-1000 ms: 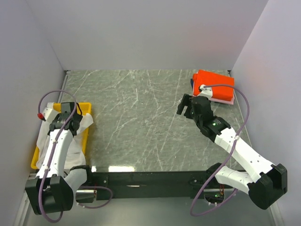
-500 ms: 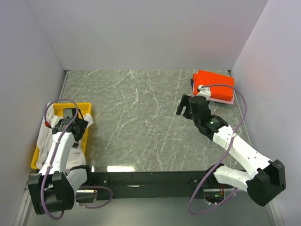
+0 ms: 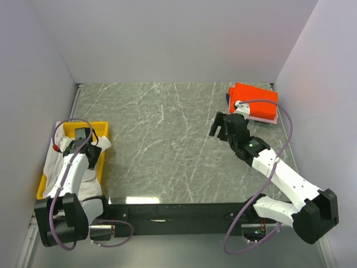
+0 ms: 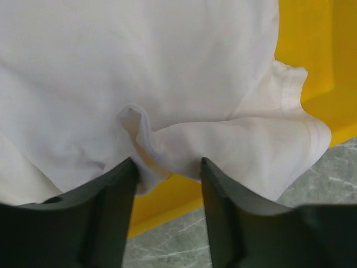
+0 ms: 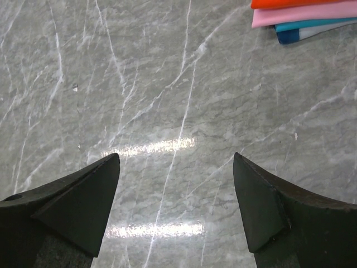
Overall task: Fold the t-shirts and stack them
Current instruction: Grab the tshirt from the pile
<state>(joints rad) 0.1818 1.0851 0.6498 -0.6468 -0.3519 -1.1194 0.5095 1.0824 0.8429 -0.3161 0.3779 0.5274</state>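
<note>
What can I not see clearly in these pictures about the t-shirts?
- Top view: the left arm covers much of the white t-shirt and the yellow tray.
- Left wrist view: the frame edges cut off most of that shirt.
- Right wrist view: the top edge cuts off the folded stack; only its border shows.

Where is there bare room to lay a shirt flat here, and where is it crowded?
The tabletop is bare across the middle, from the yellow tray to the right hand. Crowded: the far right corner holds the folded stack, and the white t-shirt fills the tray under the left hand.
</note>
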